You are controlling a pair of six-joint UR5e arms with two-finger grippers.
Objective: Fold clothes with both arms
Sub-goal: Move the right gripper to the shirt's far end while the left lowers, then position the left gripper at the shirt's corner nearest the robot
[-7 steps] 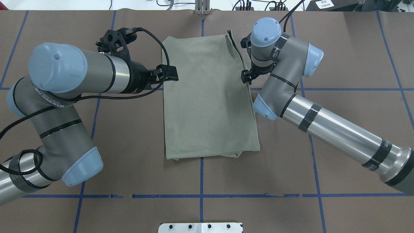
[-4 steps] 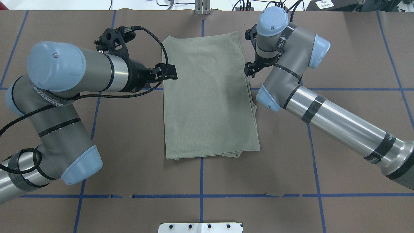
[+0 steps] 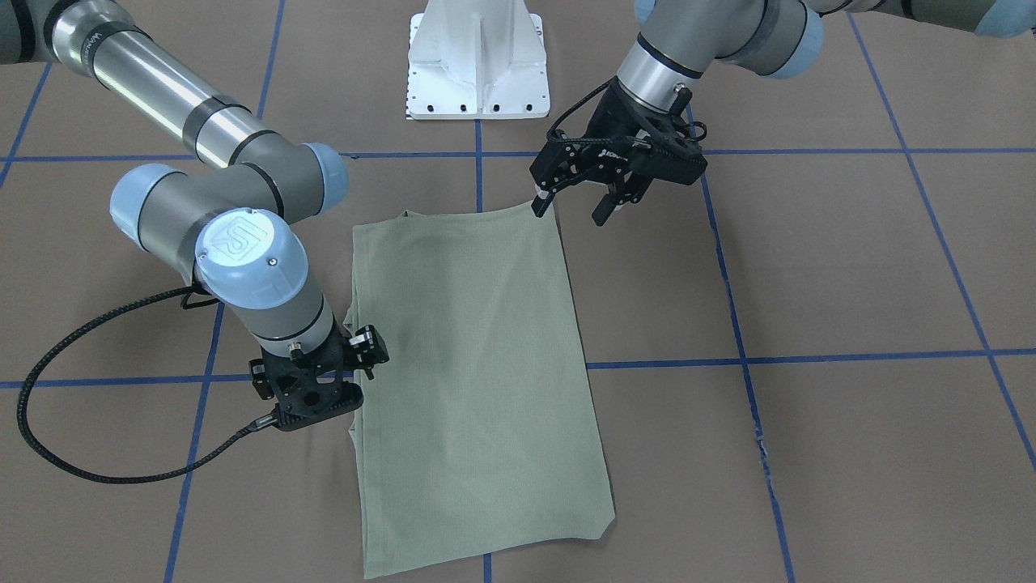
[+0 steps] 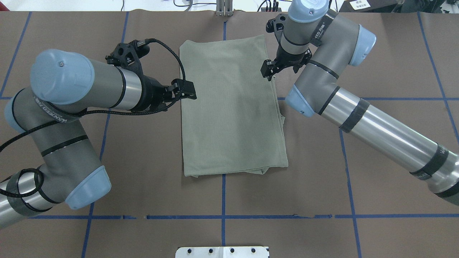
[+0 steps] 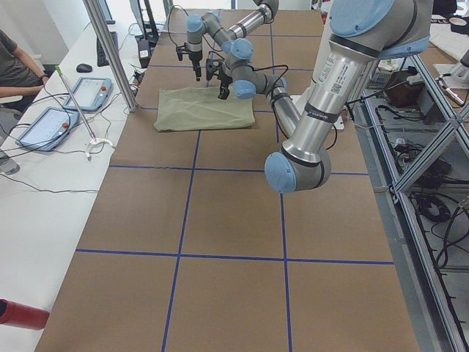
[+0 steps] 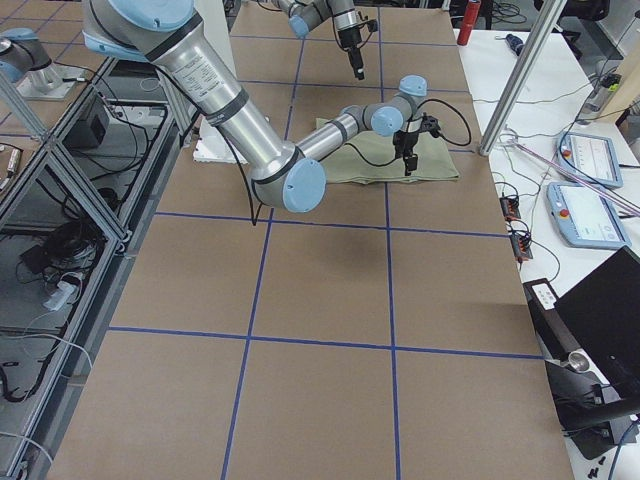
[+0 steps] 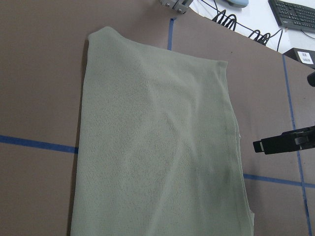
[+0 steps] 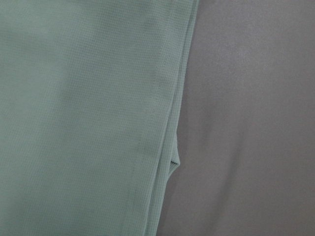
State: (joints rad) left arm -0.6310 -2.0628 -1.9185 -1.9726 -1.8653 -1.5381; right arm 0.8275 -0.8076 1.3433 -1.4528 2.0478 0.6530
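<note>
The sage-green shirt lies flat on the brown table as a folded rectangle; it also shows in the front view, the left wrist view and the right wrist view. My left gripper is open and empty at the shirt's left edge; the front view shows its spread fingers well above the table. My right gripper hovers over the shirt's right edge near the far end, pointing down, open and holding nothing. One of its fingers shows beside the cloth.
The white pedestal base stands at the table's robot side. Blue tape lines grid the brown table cover. Tablets and cables lie on the side desk. A metal post stands at the far edge.
The shirt's right edge, raised a second ago, now lies flat. My right gripper has moved up. My left gripper has barely moved.
</note>
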